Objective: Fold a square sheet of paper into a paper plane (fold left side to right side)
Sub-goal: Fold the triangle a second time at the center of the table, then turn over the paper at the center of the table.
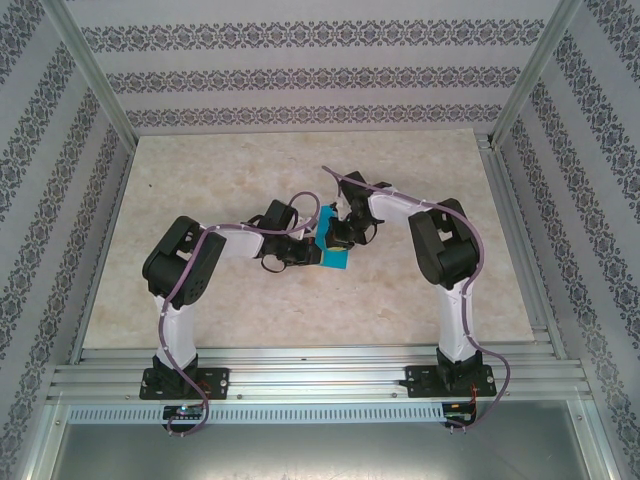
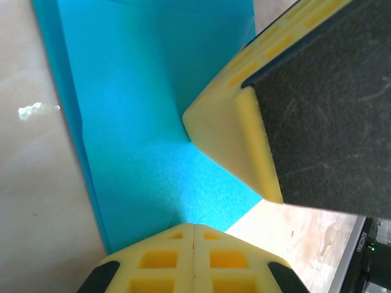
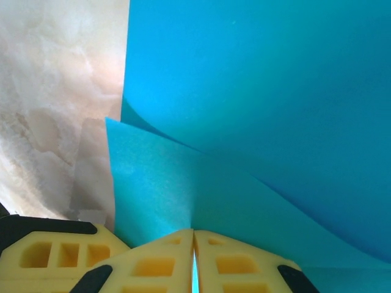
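The teal-blue square sheet of paper (image 1: 333, 248) lies mid-table between both grippers, partly folded over itself. In the left wrist view the paper (image 2: 146, 122) lies flat with a folded strip along its left edge. My left gripper (image 2: 193, 227) is shut with its tips resting on the sheet, and no paper shows in their seam. The right gripper's yellow finger (image 2: 235, 131) touches the sheet from the right. In the right wrist view my right gripper (image 3: 194, 233) is slightly open over the paper (image 3: 256, 104), with a teal sliver between its fingers. One layer curls up over a lower one.
The marble-patterned tabletop (image 1: 220, 300) surrounds the sheet, with metal frame rails at its sides and front. A yellow finger of the left gripper (image 3: 52, 253) sits just left of my right fingers. Both arms meet closely at the centre.
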`<control>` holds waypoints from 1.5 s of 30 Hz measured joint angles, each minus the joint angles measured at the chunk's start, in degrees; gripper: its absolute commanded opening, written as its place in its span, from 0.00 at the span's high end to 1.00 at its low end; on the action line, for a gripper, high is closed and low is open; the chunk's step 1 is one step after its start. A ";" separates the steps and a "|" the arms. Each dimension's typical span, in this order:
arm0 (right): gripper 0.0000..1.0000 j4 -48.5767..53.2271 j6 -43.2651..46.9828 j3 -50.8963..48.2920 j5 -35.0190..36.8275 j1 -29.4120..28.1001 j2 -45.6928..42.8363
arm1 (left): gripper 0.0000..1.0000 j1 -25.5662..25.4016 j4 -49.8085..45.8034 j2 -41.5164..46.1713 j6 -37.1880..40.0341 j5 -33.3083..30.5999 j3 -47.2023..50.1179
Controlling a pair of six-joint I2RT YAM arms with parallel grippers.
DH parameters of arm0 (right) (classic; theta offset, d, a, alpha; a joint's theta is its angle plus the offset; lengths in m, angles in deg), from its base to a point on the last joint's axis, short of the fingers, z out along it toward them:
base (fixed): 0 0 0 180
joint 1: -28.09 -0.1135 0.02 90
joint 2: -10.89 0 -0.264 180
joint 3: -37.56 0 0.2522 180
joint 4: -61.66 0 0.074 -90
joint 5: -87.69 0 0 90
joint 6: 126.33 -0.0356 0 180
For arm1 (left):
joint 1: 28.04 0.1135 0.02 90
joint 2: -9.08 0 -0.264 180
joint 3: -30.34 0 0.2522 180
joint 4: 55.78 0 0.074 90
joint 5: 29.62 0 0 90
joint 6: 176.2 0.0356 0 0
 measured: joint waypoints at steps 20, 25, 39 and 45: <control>0.83 4.74 2.54 2.01 7.39 6.64 -0.83 | 0.94 0.04 2.32 0.90 -0.52 -0.11 1.53; 0.72 1.70 2.71 -2.10 10.86 8.83 -7.91 | 0.79 0.00 -2.64 2.43 0.94 -0.79 0.39; 0.56 -18.45 -4.15 -28.61 1.73 9.66 -28.46 | 0.55 4.24 -16.98 4.46 10.93 -3.13 -14.73; 0.53 -20.48 -4.98 -32.35 0.61 9.66 -31.39 | 0.57 4.24 -20.41 -3.65 13.94 -2.38 -20.13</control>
